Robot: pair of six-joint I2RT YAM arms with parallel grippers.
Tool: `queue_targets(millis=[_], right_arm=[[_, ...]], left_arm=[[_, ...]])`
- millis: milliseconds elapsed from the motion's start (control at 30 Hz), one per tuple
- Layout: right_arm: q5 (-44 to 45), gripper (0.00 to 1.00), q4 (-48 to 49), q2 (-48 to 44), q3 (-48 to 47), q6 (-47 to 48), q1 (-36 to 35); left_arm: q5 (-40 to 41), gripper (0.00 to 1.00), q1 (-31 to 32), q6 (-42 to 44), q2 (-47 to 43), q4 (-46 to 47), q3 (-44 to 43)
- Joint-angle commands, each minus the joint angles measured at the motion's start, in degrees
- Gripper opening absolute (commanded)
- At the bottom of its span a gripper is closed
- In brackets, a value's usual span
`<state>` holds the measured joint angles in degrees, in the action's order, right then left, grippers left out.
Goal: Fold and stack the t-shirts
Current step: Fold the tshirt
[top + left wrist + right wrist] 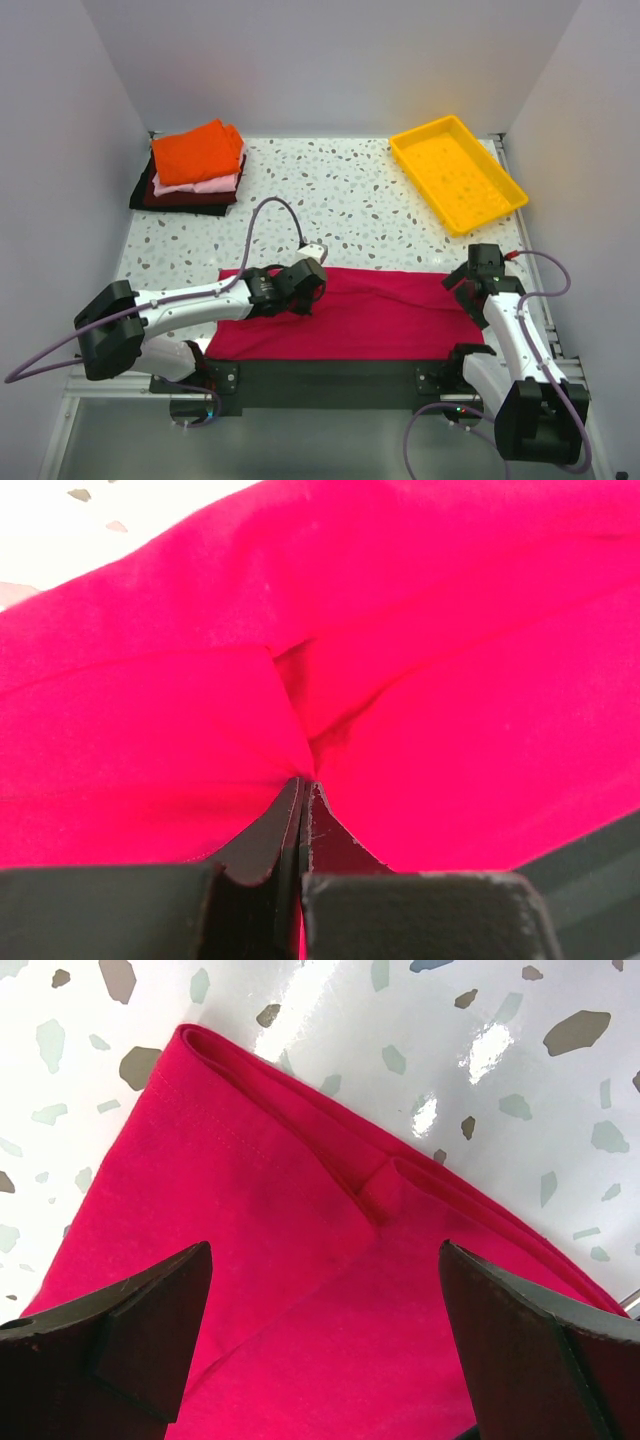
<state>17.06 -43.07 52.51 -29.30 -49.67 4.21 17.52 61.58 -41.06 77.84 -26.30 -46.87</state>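
From above, the crimson t-shirt [380, 315] lies as a long band along the tabletop's [350, 215] near edge, with the left pincer [305, 292] left of its middle and the right pincer [465, 282] at its right end. Only the left wrist view shows the left pincer [303, 788] closed on a thin ridge of cloth, a shallow bite that could slip under a hard pull. The right wrist view shows the right pincer [325, 1250] spread wide over the doubled corner, gripping nothing, so a one-sided pull may skew the fold.
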Motion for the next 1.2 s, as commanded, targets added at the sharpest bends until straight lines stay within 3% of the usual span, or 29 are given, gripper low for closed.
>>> queue_targets(millis=[0,333,800,1000,1167], right_arm=[[1.93,0.99,0.97,0.31,-0.06,-0.95,0.19],[3.86,0.99,0.62,-0.48,0.56,-2.71,0.36],[1.14,0.95,5.36,3.12,3.54,-5.61,0.54],[2.19,0.80,4.92,2.77,3.37,-5.00,0.54],[2.98,0.58,4.75,1.89,3.46,-5.17,0.54]], left_arm=[[-4.07,0.00,0.29,2.21,-0.94,-1.73,-0.41],[-1.70,0.00,0.38,1.95,-1.81,-9.90,-1.47],[0.94,0.00,0.29,2.21,-2.61,-13.07,-1.82],[0.85,0.00,0.38,2.21,-2.26,-12.98,-2.52],[0.85,0.00,0.38,2.39,-2.17,-12.90,-3.05]])
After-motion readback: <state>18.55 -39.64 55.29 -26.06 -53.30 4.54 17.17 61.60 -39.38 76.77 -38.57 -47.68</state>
